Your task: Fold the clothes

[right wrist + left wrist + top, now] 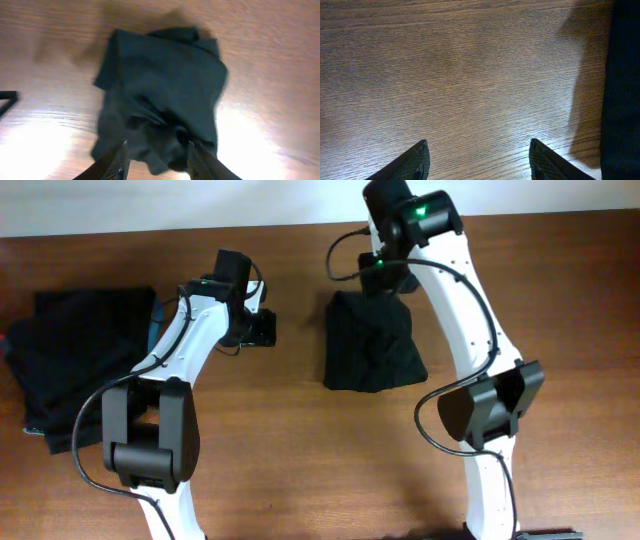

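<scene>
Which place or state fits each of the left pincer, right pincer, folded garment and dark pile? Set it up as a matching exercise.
Things:
1 left pincer
2 right pincer
3 folded garment
4 dark pile

Places or states:
a lying at the far left of the table
b open above bare wood
c lying mid-table
d above bunched black cloth

Pairs: 1-b, 2-d, 3-c, 4-a

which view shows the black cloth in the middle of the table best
Right wrist: the black fabric garment lies mid-frame, folds visible. Overhead shows it smaller, top hidden; left wrist only a dark edge.
</scene>
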You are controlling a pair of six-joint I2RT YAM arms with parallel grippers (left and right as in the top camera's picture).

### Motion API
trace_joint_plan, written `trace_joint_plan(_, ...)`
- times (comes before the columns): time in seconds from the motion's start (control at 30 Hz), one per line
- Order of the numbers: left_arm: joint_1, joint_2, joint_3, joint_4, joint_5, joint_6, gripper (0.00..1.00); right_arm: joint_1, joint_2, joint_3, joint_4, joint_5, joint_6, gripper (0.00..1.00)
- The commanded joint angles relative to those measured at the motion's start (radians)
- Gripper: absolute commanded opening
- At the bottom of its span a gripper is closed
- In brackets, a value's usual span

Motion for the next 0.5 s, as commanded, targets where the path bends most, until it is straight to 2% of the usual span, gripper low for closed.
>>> trace_joint_plan(0.0, 0.001, -0.015, -0.005, 0.001, -0.003, 0.020, 0.63, -0.093, -0.006, -0.051, -0.011, 0.056, 0.038, 0.42)
trace_joint_plan(0.13, 0.001, -0.015, -0.005, 0.000, -0.003, 0.020, 0.63, -0.172, -0.006, -0.228, 0.000, 0.038, 0.035, 0.41)
trace_joint_plan(0.3, 0.001, -0.015, -0.005, 0.000, -0.003, 0.020, 0.63, -0.168, -0.006, -0.440, 0.111, 0.008, 0.032, 0.39)
trace_joint_plan(0.47, 0.001, -0.015, -0.005, 0.000, -0.003, 0.020, 0.63, -0.131, -0.006, -0.519, 0.174, -0.077, 0.006, 0.39)
